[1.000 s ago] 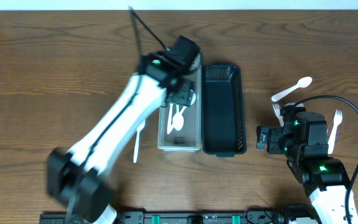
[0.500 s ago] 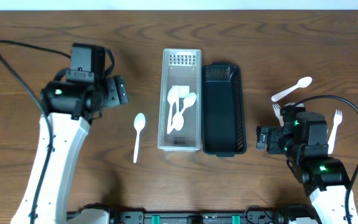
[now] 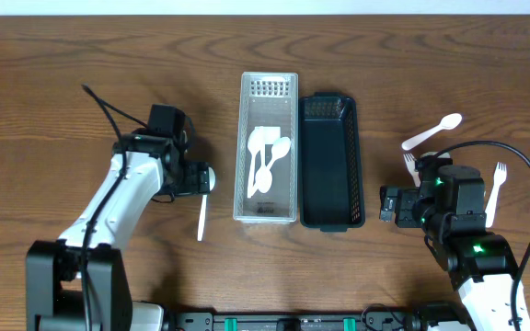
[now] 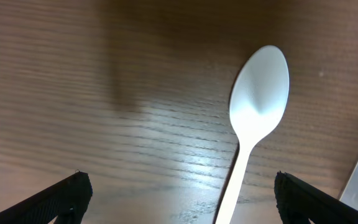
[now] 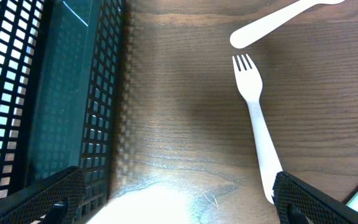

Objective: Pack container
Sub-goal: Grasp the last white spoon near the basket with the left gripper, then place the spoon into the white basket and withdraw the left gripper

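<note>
One spoon [image 4: 259,87] is seen loose on the worktop [image 3: 63,74], just left of the clear tray [image 3: 243,147]. The left gripper [image 3: 206,178], swung back from that tray, is now poised over it, spread wide and empty; another pick is judged likely. Right gripper [image 3: 390,204]: likewise spread, idle.

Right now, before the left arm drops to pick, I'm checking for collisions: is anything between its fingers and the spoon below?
Nothing visible does. The spoon lies on bare wood, its handle running between the open left fingers.
</note>
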Motion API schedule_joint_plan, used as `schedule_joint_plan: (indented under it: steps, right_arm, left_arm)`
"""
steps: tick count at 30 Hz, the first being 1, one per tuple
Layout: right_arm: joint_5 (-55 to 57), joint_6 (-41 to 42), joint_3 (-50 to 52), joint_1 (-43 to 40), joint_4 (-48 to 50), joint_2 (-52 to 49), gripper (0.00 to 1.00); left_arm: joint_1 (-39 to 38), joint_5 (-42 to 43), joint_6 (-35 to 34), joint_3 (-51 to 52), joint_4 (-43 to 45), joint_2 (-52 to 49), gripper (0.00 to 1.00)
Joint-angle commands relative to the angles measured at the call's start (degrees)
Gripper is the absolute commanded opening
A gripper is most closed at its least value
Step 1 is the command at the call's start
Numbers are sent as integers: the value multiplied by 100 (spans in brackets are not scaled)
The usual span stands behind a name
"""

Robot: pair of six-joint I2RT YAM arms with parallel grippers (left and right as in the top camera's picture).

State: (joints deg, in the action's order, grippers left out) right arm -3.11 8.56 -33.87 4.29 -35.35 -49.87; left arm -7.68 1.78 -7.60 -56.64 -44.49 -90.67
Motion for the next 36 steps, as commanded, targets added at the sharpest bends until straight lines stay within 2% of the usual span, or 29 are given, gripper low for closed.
schedule_joint_plan:
  steps: [1,12,18,21,24,25,28,33,36]
  right_arm:
    - [-39,44,-107,-63,-9,2,99]
    - [-39,44,-107,-63,-9,2,99]
    - [-37,44,-107,-63,-9,2,99]
    - [-37,44,-107,-63,-11,2,99]
    - [-37,44,-107,-63,-11,2,99]
    - [-37,44,-107,-63,-9,2,99]
    - [-37,44,-107,-63,-11,2,99]
    - [-37,44,-107,-63,-9,2,99]
    - [-37,44,-107,-63,-9,2,99]
  left_arm:
    - [-127,212,363,7,7,-258,99]
    - [-243,212,442,7,155,-1296,98]
    - [-243,212,439,7,153,-1403,100]
    - [-243,212,437,7,144,-1403,86]
    - [-243,212,439,7,131,-1403,58]
    - [-243,212,437,7,131,-1403,43]
    - [-243,212,437,7,133,-1403,27]
    - [-243,210,437,7,133,-1403,6]
    - [-243,210,435,7,133,-1403,6]
